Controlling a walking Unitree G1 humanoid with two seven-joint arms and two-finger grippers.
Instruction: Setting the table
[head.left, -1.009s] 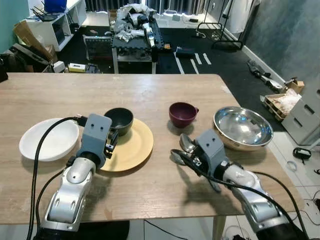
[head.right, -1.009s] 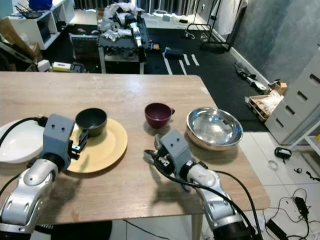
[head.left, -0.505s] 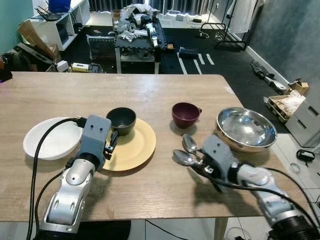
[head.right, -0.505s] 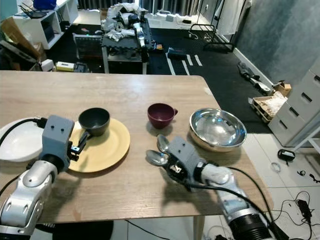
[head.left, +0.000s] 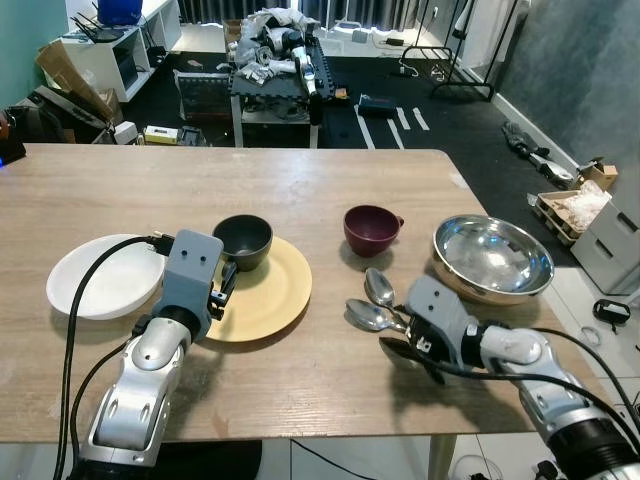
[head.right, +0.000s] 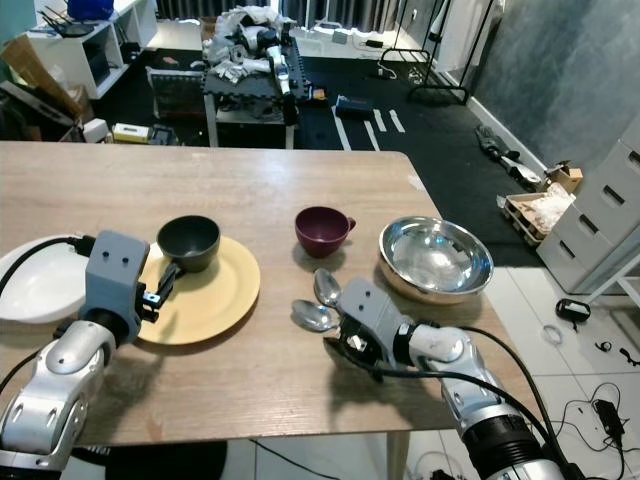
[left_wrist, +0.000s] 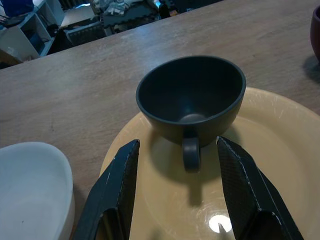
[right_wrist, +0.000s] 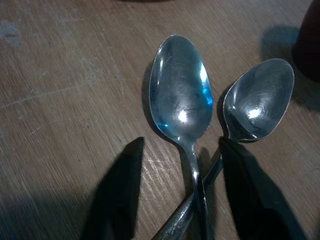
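The left arm reaches forward over the wooden desk (head.left: 300, 190), its left claw (left_wrist: 177, 195) low over the yellow plate (head.left: 268, 295) with its fingers (left_wrist: 117, 192) spread wide, one on each side of the handle of the dark cup (left_wrist: 191, 97) without touching it. The cup stands upright on the far part of the plate, its handle toward the claw. A white bowl (head.left: 100, 275) lies just beside the yellow plate on the robot's left.

The right arm bends in from the desk's right near corner, and the right claw (right_wrist: 180, 200) hovers low with its fingers (right_wrist: 117, 200) apart, straddling the crossed handles of two metal spoons (right_wrist: 182, 92); it grips nothing. The spoons lie flat on the desk, bowls up, between the yellow plate and the steel bowl (head.left: 490, 255), just nearer than the maroon cup (head.left: 370, 228). The steel bowl sits close to the desk's right edge. Bare wood stretches across the far half and along the near edge between the two arms.
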